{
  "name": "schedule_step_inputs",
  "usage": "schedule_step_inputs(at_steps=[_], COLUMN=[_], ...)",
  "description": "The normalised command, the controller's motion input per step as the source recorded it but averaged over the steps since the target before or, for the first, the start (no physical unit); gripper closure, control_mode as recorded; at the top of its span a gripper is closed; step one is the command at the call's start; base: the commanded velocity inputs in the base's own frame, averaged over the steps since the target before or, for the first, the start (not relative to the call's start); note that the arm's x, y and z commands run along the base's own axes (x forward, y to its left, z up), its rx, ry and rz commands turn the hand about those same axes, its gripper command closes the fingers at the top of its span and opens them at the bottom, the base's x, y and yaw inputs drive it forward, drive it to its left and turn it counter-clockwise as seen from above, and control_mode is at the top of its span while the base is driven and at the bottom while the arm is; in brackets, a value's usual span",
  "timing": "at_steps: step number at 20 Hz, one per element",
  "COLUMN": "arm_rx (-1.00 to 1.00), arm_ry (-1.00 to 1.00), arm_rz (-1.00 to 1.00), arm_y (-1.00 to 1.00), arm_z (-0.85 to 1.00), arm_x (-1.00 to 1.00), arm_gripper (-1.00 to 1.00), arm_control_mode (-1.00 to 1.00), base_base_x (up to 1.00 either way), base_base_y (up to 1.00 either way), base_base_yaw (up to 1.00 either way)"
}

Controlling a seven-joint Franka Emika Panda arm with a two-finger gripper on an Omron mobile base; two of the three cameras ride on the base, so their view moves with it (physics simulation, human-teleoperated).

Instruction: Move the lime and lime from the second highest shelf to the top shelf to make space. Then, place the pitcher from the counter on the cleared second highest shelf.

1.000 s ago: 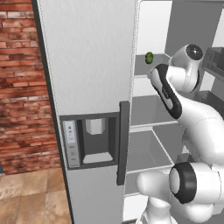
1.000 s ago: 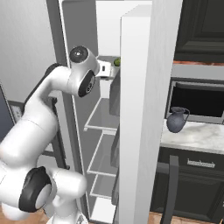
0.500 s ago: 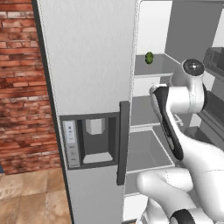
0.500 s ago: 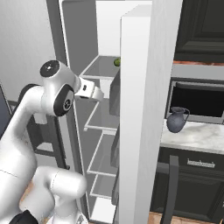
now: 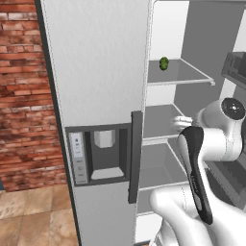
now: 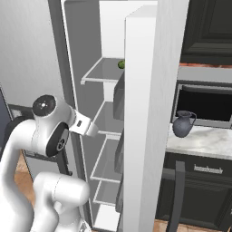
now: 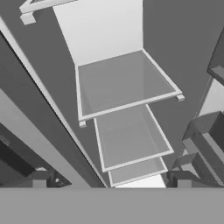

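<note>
— Where's the fruit?
— A small round dark-green lime [image 5: 164,63] sits on the thin grey top shelf [image 5: 185,77], at eleven o'clock from the arm.
— And the jug?
— The dark blue-grey pitcher [image 6: 183,124] stands on the pale marble counter [image 6: 204,141]. The jaws are spread, holding nothing.

No text can be read anywhere. The drawer front [image 6: 206,168] below the tabletop [image 6: 199,142] carries a short pale metal handle. The dispenser panel [image 5: 78,157] on the fridge door has small button marks, illegible.
</note>
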Motion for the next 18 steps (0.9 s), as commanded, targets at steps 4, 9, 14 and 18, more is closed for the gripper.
schedule_step_inputs(at_steps=[4,9,14,18], arm_rx=[0.00,0.00,0.00,0.00], arm_ry=[0.03,0.00,0.00,0.00], arm_rz=[0.03,0.00,0.00,0.00], arm_y=[0.26,0.00,0.00,0.00], arm_z=[0.00,0.00,0.00,0.00], arm_x=[-0.04,0.00,0.00,0.00], arm_gripper=[-1.00,-1.00,-1.00,-1.00], arm_control_mode=[-1.00,-1.00,-1.00,1.00], base_base_x=[0.00,0.00,0.00,-0.16], base_base_y=[0.00,0.00,0.00,0.00], base_base_yaw=[0.00,0.00,0.00,-0.04])
